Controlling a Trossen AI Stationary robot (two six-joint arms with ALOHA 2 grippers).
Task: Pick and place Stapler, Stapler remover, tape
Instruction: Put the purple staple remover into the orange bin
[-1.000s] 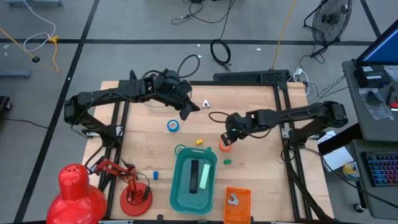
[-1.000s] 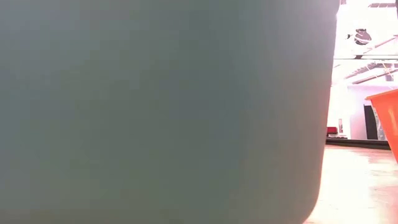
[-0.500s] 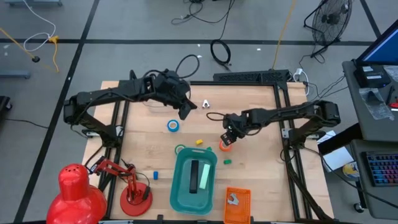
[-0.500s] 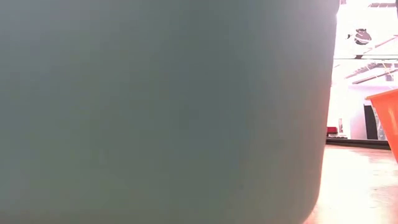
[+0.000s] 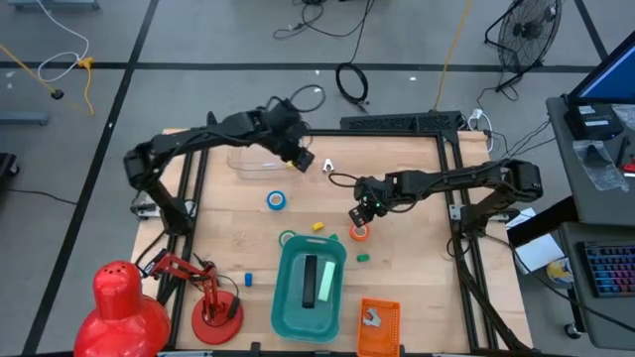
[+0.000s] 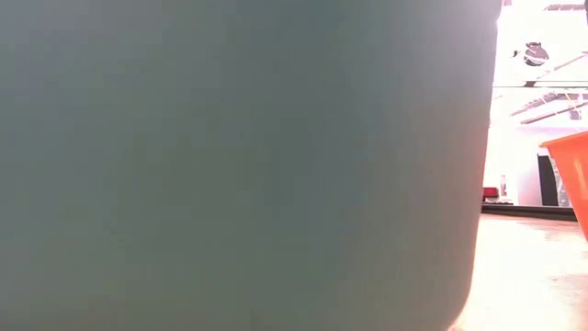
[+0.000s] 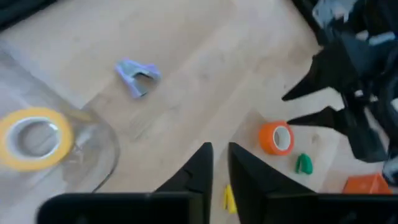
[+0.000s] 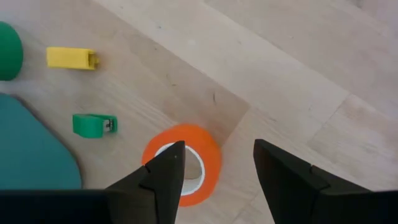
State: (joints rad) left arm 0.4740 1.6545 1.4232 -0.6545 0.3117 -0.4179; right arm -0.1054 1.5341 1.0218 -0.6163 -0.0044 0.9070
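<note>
The orange tape roll [image 5: 358, 234] [image 8: 183, 163] lies flat on the table. My right gripper [image 5: 357, 214] [image 8: 214, 168] hovers open just above it, one finger over the roll's rim and the other beside it. The blue tape roll [image 5: 276, 200] lies at mid-table. The yellow tape roll [image 7: 34, 137] sits inside a clear container [image 5: 253, 159]. My left gripper [image 5: 304, 159] [image 7: 216, 163] is slightly open and empty at that container's right end. A pale blue stapler remover [image 5: 327, 166] [image 7: 138, 78] lies beyond it. The stapler [image 5: 316, 281] lies in the teal bin [image 5: 283, 302]. A green ring [image 5: 287, 238] sits at the bin's far-left corner.
An orange basket [image 5: 377, 335] with a small metal piece stands near the front edge. Yellow [image 5: 318, 226], green [image 5: 363, 258] and blue [image 5: 248, 280] blocks lie around the bin. A red desk lamp [image 5: 129, 302] fills the near-left corner. The teal bin wall [image 6: 239, 165] blocks most of the low view.
My left gripper has moved from just above the blue tape toward the far edge, to the clear container's right end, its arm swinging along. My right gripper has crept slightly toward the table's left and far side above the orange tape.
</note>
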